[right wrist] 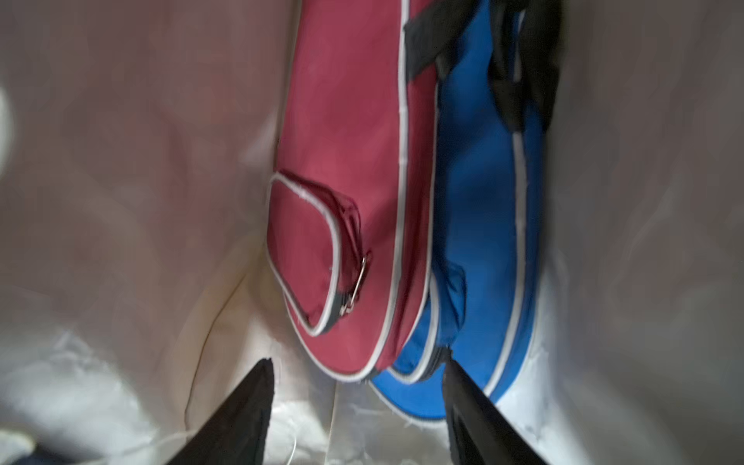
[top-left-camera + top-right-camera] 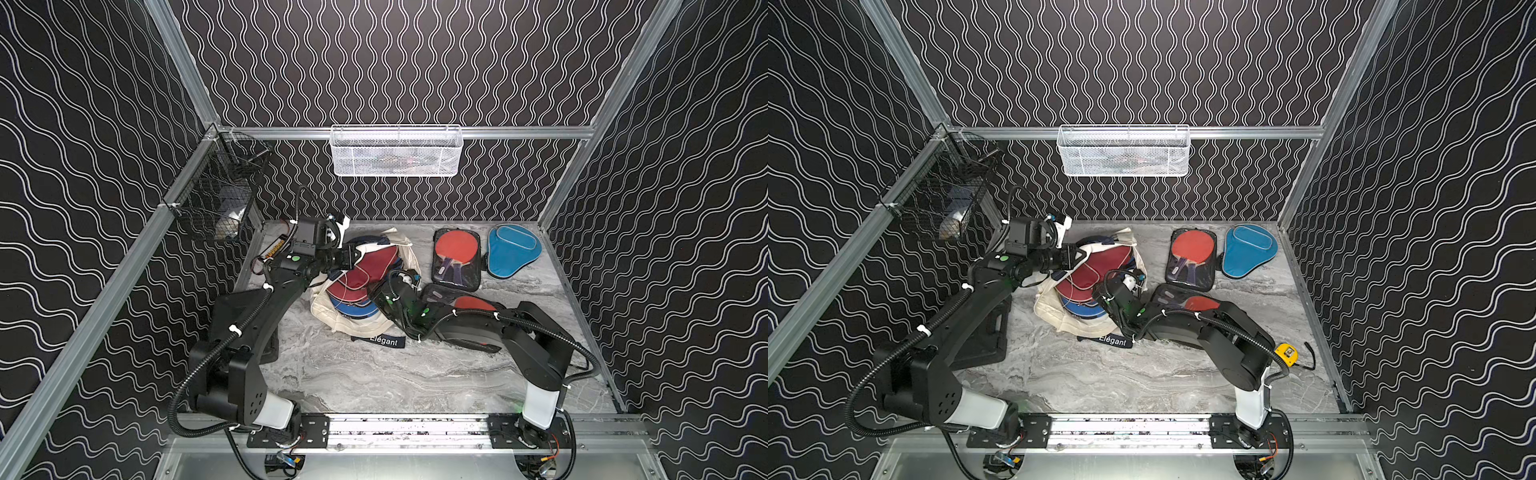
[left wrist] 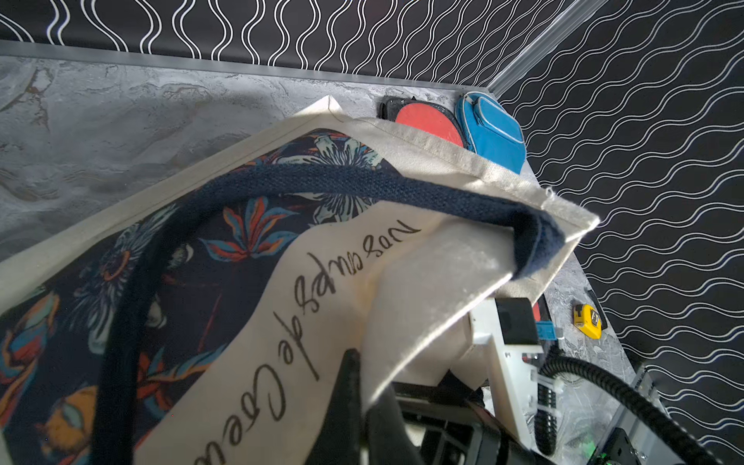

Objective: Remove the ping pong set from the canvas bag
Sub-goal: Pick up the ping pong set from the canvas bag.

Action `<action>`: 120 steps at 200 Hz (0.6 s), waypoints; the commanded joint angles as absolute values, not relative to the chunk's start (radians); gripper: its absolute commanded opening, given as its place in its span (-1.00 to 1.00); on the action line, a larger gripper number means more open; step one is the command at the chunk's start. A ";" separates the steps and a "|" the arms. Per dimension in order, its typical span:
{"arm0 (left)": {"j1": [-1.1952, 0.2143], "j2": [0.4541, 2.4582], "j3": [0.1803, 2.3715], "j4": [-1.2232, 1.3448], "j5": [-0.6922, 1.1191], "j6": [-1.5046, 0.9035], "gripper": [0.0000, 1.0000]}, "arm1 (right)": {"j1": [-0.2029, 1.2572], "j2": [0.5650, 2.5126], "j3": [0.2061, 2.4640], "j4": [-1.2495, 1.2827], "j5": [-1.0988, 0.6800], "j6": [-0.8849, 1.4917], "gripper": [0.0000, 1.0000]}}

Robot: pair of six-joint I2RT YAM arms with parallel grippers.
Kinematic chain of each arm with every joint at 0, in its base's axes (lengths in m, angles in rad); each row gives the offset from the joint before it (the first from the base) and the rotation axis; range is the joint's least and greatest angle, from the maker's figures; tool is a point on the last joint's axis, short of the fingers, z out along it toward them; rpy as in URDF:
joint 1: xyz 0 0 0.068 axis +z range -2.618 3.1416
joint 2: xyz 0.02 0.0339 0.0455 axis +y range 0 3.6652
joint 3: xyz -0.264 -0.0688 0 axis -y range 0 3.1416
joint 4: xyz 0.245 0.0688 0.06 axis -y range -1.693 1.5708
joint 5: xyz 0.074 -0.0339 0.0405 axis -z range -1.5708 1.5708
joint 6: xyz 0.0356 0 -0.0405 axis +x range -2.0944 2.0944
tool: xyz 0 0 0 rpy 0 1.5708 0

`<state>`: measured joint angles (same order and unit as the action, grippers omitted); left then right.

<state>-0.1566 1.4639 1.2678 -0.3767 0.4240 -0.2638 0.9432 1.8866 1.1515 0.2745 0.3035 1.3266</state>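
white wire mesh basket [image 2: 395, 151] hangs on the aluminium rail [image 2: 519, 133] across the back wall; contents too dim to name. black wire basket [image 2: 216, 187] sits on the left side rail near the back corner, something pale inside. black hard plastic case [image 2: 992, 336] lies on the grey marble-look tabletop [image 2: 395, 374], left side, partly hidden. yellow tape measure [image 2: 1286, 353] lies near the right wall. small dark pack with a yellow-orange label [image 2: 276, 248] in the back left corner. walls [image 2: 395, 62] black with white wavy lines.
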 commanded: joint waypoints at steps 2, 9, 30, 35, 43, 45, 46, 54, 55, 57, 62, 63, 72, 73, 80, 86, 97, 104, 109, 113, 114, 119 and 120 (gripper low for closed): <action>-0.152 1.451 1.262 -0.337 0.434 -0.275 -1.00 | 0.932 1.905 1.165 0.258 0.372 1.312 0.31; -0.152 1.450 1.262 -0.336 0.434 -0.276 -1.00 | 0.931 1.908 1.166 0.267 0.383 1.296 0.31; -0.153 1.448 1.259 -0.330 0.440 -0.281 -1.00 | 0.928 1.930 1.195 0.259 0.394 1.255 0.33; -0.153 1.448 1.259 -0.330 0.442 -0.281 -1.00 | 0.925 1.937 1.200 0.268 0.388 1.246 0.33; -0.152 1.448 1.259 -0.328 0.442 -0.282 -1.00 | 0.923 1.950 1.210 0.276 0.381 1.238 0.34; -0.152 1.448 1.258 -0.328 0.442 -0.282 -1.00 | 0.922 1.954 1.212 0.278 0.379 1.237 0.34; -0.152 1.448 1.258 -0.327 0.442 -0.282 -1.00 | 0.921 1.956 1.214 0.279 0.378 1.236 0.34; -0.153 1.447 1.256 -0.325 0.443 -0.284 -1.00 | 0.918 1.970 1.224 0.282 0.374 1.231 0.34; -0.153 1.447 1.256 -0.325 0.443 -0.284 -1.00 | 0.917 1.972 1.226 0.283 0.373 1.230 0.34; -0.152 1.447 1.256 -0.325 0.444 -0.284 -1.00 | 0.916 1.976 1.228 0.284 0.372 1.228 0.34; -0.152 1.447 1.256 -0.324 0.445 -0.285 -1.00 | 0.914 1.982 1.232 0.288 0.370 1.224 0.34; -0.152 1.447 1.256 -0.324 0.446 -0.285 -1.00 | 0.914 1.984 1.234 0.288 0.370 1.224 0.34; -0.152 1.447 1.255 -0.321 0.448 -0.287 -1.00 | 0.911 1.996 1.240 0.289 0.370 1.222 0.35; -0.153 1.447 1.255 -0.321 0.448 -0.288 -1.00 | 0.910 1.998 1.241 0.290 0.370 1.222 0.35; -0.152 1.447 1.255 -0.321 0.449 -0.288 -1.00 | 0.910 2.005 1.246 0.290 0.373 1.215 0.35; -0.153 1.446 1.253 -0.319 0.449 -0.288 -1.00 | 0.908 2.013 1.251 0.284 0.378 1.214 0.36; -0.153 1.445 1.253 -0.318 0.449 -0.290 -1.00 | 0.904 2.017 1.259 0.292 0.371 1.208 0.37; -0.152 1.444 1.253 -0.316 0.449 -0.290 -1.00 | 0.901 2.043 1.261 0.301 0.367 1.206 0.37; -0.152 1.444 1.252 -0.316 0.451 -0.291 -1.00 | 0.899 2.051 1.260 0.313 0.367 1.205 0.38; -0.153 1.444 1.252 -0.315 0.452 -0.291 -1.00 | 0.896 2.055 1.258 0.331 0.363 1.201 0.38; -0.152 1.444 1.252 -0.315 0.452 -0.291 -1.00 | 0.896 2.056 1.257 0.336 0.363 1.199 0.39; -0.152 1.444 1.252 -0.314 0.454 -0.291 -1.00 | 0.893 2.061 1.254 0.357 0.357 1.192 0.39; -0.152 1.444 1.252 -0.314 0.454 -0.291 -1.00 | 0.893 2.063 1.254 0.360 0.356 1.191 0.39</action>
